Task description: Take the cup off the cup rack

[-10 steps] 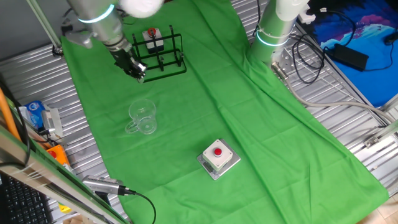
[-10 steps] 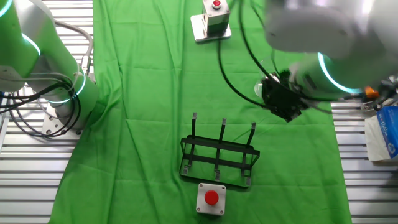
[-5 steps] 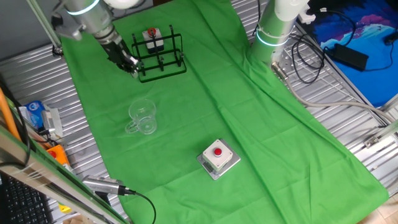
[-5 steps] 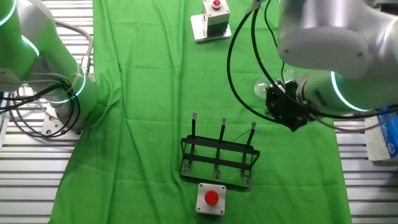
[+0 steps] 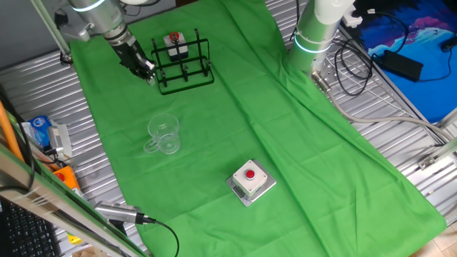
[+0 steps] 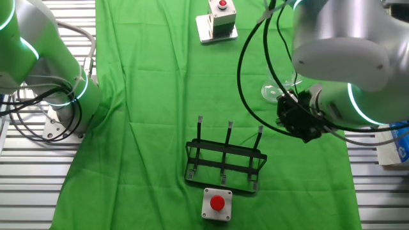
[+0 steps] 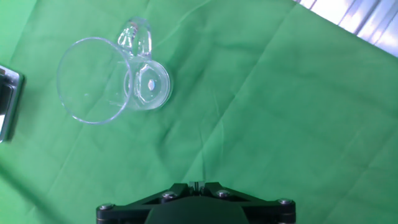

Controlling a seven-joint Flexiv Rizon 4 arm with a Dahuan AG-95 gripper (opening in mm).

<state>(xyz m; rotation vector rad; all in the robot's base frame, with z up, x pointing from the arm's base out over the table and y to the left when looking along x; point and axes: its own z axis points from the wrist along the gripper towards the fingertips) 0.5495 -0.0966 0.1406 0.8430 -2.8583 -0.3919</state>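
The cup, a small clear glass mug with a side handle, stands on the green cloth, well apart from the black wire cup rack with upright pegs; task looks essentially complete. In that fixed view the gripper hangs just beside the rack's left end, carrying nothing; finger spread cannot be told. Other fixed view: rack pegs bare, gripper near the rack's right end, cup mostly visible beside it. Hand view: cup seen from above, fingers shown at the bottom edge. Judgement: retreat upward, clear of pegs and cup.
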